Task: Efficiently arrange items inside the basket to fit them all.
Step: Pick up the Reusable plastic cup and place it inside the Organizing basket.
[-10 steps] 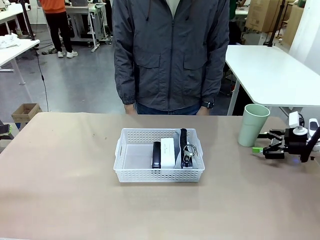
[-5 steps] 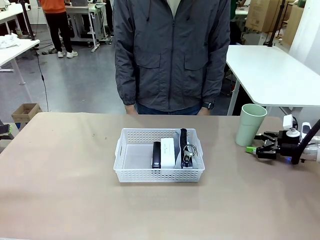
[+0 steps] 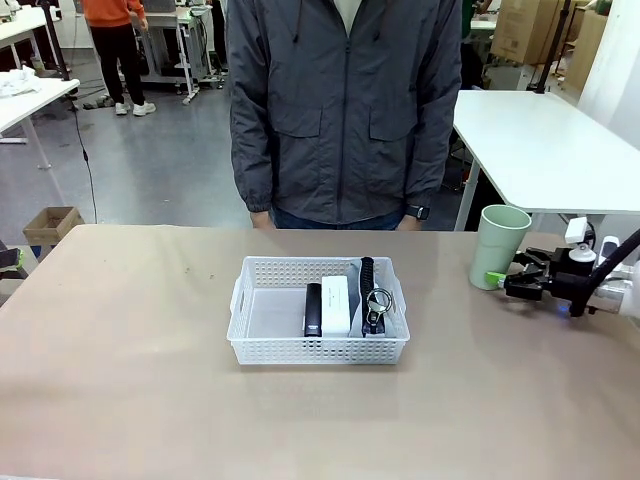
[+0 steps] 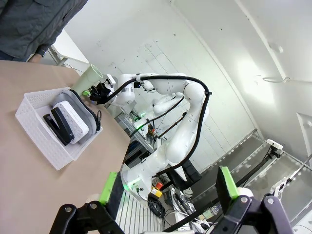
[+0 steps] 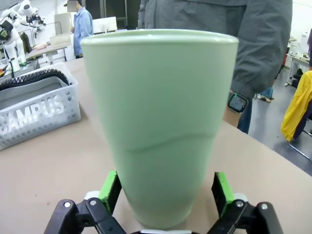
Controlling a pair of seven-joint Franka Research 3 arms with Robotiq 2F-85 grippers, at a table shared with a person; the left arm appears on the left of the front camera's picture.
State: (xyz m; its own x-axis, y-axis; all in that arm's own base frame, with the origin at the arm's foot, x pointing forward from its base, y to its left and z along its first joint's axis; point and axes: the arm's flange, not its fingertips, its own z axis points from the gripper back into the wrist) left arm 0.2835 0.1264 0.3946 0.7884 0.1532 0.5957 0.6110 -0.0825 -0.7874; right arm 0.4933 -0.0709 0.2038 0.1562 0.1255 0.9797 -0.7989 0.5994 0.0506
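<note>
- Three items are sitting inside the white lattice basket (image 3: pixel 318 312) at the middle of the table (image 3: pixel 130 350): one black stapler (image 3: pixel 313 309), one white rectangular box (image 3: pixel 335 305) and one grey zip pouch (image 3: pixel 372 297) with black trim.
- One stapler is lying along the left side of the box, touching it; the pouch is standing on edge against the basket's right wall, just beside the box.
- One pale green cup (image 3: pixel 500 247) is standing upright on the table, well apart from the basket, toward the robot's right.
- One right gripper (image 3: pixel 497 282) is reaching in low from the right edge, its two green-padded fingers (image 5: pixel 222 190) spreading to either side of the cup's base; whether the pads are touching the cup I cannot tell.
- One left gripper (image 4: pixel 168 187) is hanging away from the table with its jaws spread wide, holding nothing.
- One person in a grey jacket (image 3: pixel 345 105) is standing at the far side of the table.
</note>
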